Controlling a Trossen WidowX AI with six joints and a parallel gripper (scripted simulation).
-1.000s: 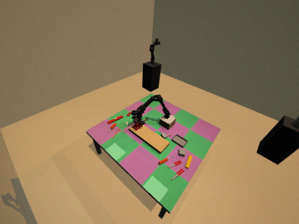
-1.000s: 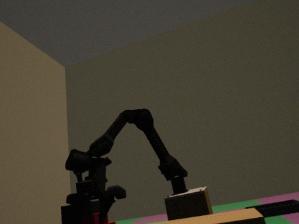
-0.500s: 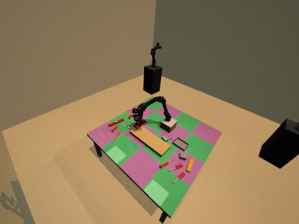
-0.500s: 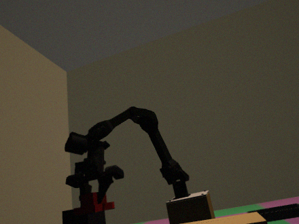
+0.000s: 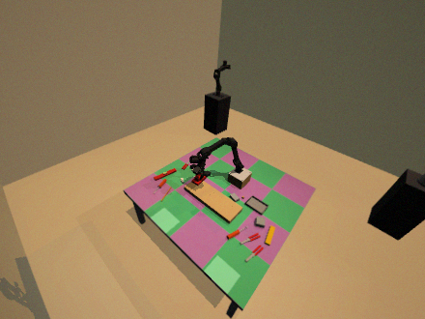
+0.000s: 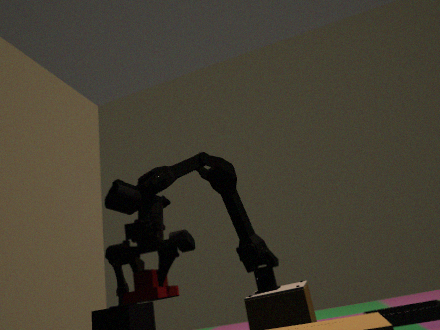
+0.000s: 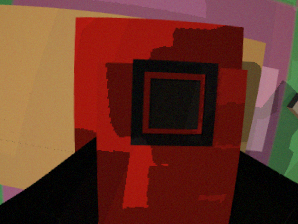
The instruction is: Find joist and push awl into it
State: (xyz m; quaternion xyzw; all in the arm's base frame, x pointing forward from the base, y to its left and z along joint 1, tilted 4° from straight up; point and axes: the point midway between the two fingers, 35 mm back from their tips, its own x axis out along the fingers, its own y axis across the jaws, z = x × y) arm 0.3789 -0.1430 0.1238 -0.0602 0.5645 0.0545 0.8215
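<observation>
The red stud finder (image 5: 198, 181) (image 6: 147, 286) (image 7: 117, 45) has a square dark window on top. My gripper (image 5: 198, 177) (image 6: 142, 288) (image 7: 158, 146) is shut on it and holds it upright, raised over the far-left end of the tan floor panel (image 5: 214, 202) (image 7: 35, 100). The wrist view shows the panel's end just past it. The grey tray (image 5: 257, 205) lies to the right of the panel. An orange-handled tool (image 5: 234, 234) lies near the panel's near end, another (image 5: 161, 184) beyond its left side; I cannot tell which is the awl. The joist is hidden.
A red bar (image 5: 165, 174) and a thin stick (image 5: 166, 194) lie left of the panel. A grey block (image 5: 260, 221), red-handled tools (image 5: 254, 253) and a yellow bar (image 5: 269, 235) lie near the tray. The arm's base block (image 5: 240, 178) stands behind the panel.
</observation>
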